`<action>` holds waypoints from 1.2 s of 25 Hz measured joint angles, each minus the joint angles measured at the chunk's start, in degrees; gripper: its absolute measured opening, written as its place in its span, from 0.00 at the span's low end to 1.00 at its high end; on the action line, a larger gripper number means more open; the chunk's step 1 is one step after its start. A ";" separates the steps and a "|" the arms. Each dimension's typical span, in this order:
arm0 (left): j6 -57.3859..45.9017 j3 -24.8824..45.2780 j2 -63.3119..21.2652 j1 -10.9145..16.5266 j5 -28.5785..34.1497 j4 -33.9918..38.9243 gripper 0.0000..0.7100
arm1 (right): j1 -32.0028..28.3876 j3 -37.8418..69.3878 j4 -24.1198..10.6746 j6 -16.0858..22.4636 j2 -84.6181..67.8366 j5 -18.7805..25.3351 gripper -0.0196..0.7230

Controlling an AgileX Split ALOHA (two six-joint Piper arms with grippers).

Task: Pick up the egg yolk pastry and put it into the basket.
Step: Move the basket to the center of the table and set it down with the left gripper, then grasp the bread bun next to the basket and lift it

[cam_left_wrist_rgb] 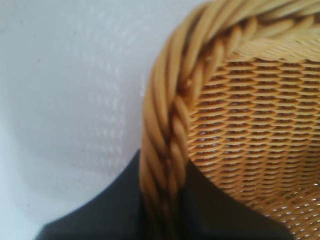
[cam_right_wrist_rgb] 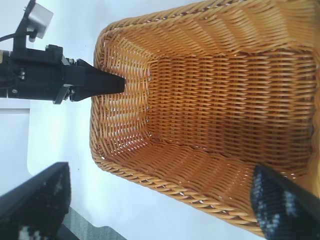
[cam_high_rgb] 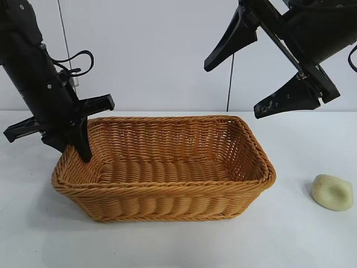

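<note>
The large rectangular golden-brown woven wicker basket sits mid-tabletop with nothing in it, my left gripper pinched onto its braided rim at the left end, one finger inside the wall and one outside. My right gripper hangs high with its fingers spread wide and nothing between them, so I judge the pick not yet begun. The small pale yellowish-cream egg yolk pastry lies apart on the tabletop to the basket's right; next I must swing right and descend over it. I can read no writing anywhere.
</note>
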 joint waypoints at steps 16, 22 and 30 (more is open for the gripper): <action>0.09 -14.32 -6.72 3.52 14.14 16.49 0.98 | 0.00 0.00 -0.05 0.04 0.00 0.58 0.96; 0.73 -14.32 -6.72 10.21 17.35 17.46 0.98 | 0.00 0.00 -0.11 0.04 0.00 0.68 0.96; 2.46 -12.94 -8.07 10.31 18.13 16.96 0.98 | 0.00 0.00 -0.16 0.04 0.00 0.82 0.96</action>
